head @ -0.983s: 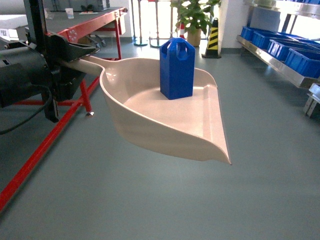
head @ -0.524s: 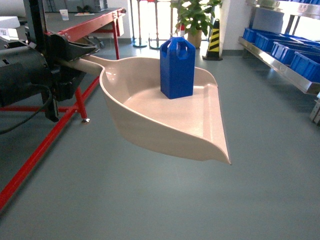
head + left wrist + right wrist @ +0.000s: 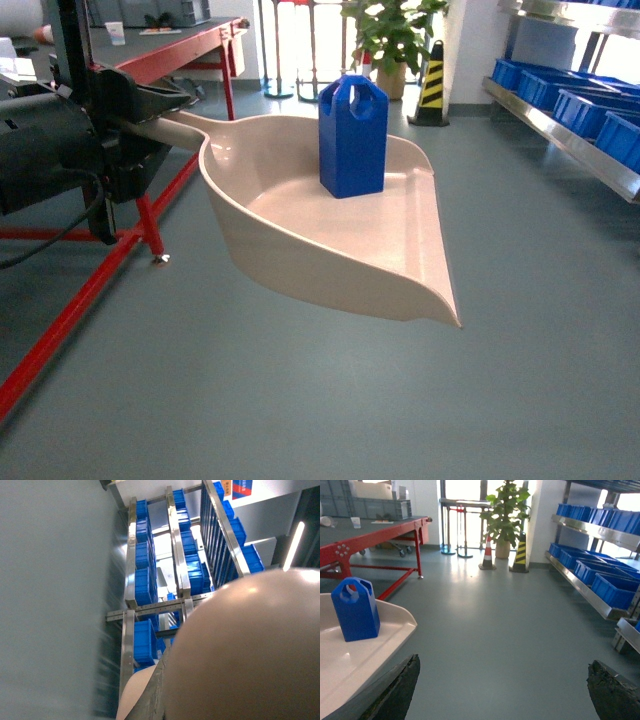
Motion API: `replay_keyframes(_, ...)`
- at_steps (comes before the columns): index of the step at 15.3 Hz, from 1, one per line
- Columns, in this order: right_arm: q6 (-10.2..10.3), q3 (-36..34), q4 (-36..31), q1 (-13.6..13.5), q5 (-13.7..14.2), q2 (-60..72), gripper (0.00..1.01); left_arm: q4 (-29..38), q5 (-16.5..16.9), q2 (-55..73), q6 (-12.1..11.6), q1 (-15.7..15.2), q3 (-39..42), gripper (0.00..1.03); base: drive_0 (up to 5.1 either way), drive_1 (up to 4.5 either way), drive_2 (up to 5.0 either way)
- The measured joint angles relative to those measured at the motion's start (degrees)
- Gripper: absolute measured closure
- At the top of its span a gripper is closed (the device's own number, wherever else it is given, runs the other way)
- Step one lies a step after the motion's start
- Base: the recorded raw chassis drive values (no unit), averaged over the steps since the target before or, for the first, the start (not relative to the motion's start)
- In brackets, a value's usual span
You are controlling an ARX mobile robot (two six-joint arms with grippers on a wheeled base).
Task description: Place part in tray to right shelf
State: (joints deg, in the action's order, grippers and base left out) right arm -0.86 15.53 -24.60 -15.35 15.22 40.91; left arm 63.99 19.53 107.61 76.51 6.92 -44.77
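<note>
left arm [image 3: 55, 135]: matte black housing, black cable looped beneath. right gripper [image 3: 502, 690]: two dark, worn, rough-edged fingertips [image 3: 395, 687].

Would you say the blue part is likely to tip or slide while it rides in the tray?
Probably prone to tipping: the part stands upright, taller than its base is wide. It may also slide, since the tray floor looks smooth and nothing braces it. It looks like hollow plastic, so likely light.
</note>
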Motion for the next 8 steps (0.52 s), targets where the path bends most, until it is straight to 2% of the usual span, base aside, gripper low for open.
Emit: replay_keyframes(8,0.0,0.0,-0.3,0.0,-0.1,-0.1,0.03,-0.2,0.0,0.0,0.0,0.0,0.0,0.89,0.0,4.27,-4.2)
